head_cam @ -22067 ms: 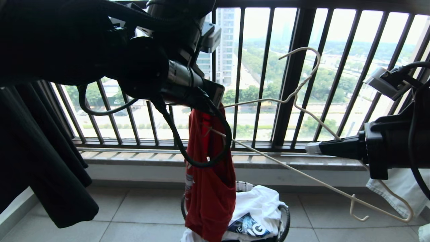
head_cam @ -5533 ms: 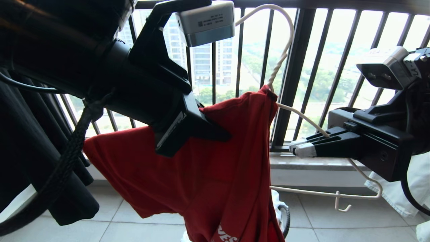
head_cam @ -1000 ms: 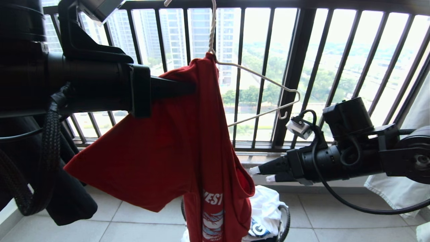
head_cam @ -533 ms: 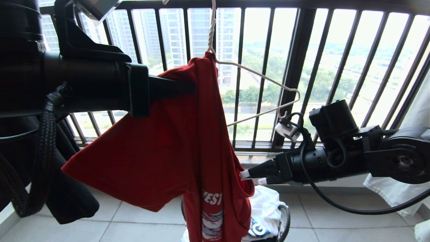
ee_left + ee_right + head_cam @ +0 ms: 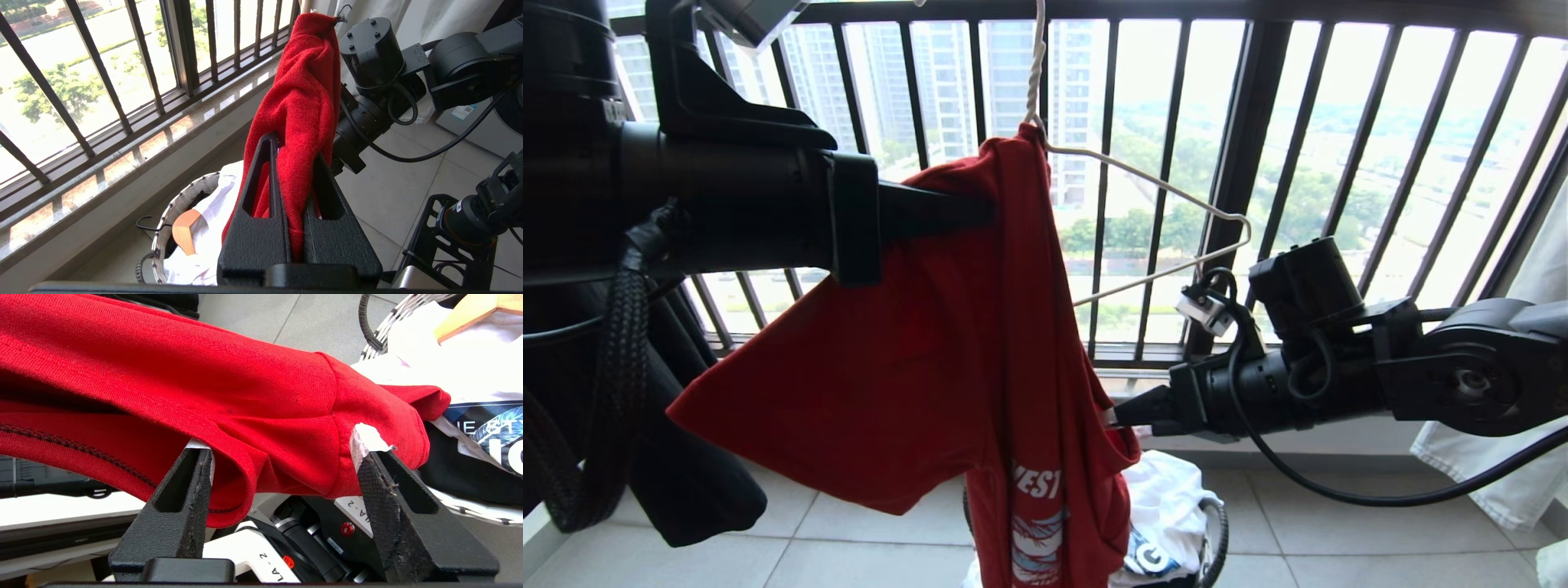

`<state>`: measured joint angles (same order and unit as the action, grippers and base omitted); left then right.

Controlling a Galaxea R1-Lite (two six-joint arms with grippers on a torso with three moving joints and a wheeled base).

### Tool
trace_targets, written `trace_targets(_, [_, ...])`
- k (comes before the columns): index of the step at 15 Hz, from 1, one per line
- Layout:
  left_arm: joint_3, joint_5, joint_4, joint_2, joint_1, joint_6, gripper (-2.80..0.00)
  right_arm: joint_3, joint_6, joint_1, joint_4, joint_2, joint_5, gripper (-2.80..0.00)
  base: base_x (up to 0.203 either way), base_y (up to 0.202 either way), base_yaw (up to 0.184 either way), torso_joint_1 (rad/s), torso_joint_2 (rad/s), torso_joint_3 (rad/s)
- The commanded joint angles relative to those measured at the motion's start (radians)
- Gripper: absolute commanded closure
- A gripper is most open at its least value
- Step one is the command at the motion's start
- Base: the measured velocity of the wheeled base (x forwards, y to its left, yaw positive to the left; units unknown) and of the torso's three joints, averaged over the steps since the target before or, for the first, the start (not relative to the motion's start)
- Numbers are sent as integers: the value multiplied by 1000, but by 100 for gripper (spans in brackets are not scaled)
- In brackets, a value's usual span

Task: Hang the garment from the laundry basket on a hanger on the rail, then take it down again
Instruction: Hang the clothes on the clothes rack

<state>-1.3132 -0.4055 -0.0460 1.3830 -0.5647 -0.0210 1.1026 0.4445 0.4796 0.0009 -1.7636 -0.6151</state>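
Observation:
The garment (image 5: 915, 367), a red T-shirt, hangs bunched on the left half of the hanger (image 5: 1160, 189), a thin white wire frame whose right arm is bare. The hanger's twisted neck runs out of the top of the head view, and the rail is out of view. My left gripper (image 5: 292, 151) is shut on a fold of the red cloth (image 5: 302, 81) just below the hanger's neck. My right gripper (image 5: 282, 445) is open, reaching in from the right, its white-tipped fingers (image 5: 365, 439) astride the shirt's loose neckline edge. A loose fold lies between them. The laundry basket (image 5: 1217, 523) stands on the floor below.
The black balcony railing (image 5: 1233, 163) stands right behind the hanger. A black garment (image 5: 686, 490) hangs at the left and white cloth (image 5: 1486, 465) at the right. A white T-shirt (image 5: 1168, 506) and a wooden hanger (image 5: 186, 228) lie in the basket.
My right arm has pushed leftward, and its fingertips have gone from clear of the shirt to touching its loose neckline edge. The left gripper and the hanger have moved up and leftward.

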Motion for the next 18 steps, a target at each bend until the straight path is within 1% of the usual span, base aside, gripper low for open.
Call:
trace_targets(1, [2,-4,0,-2,0,0,0,0,3,2,1,2,-2,0,0,0,0,0,0,0])
trace_targets(3, [4,-5,0,-12,-1,-2,0,-1,6,-2,1,7,3,0,0,0,0,0,0,0])
trace_targets(5, [12,-7,0,-25,-1,0,0,-1,7,-24,1,20,21,0,0,0,0,0,0,0])
trace_targets(11, [29,-10,-1,-45,-9,3,0,3,7,-155,-1,53,40,0,0,0,0,0,0,0])
trace_targets(13, [37,-9,-2,-49,-36,5,0,21,7,-187,0,53,41,0,0,0,0,0,0,0])
trace_targets(18, [37,-9,-2,-38,-41,7,0,90,8,-269,7,64,41,0,0,0,0,0,0,0])
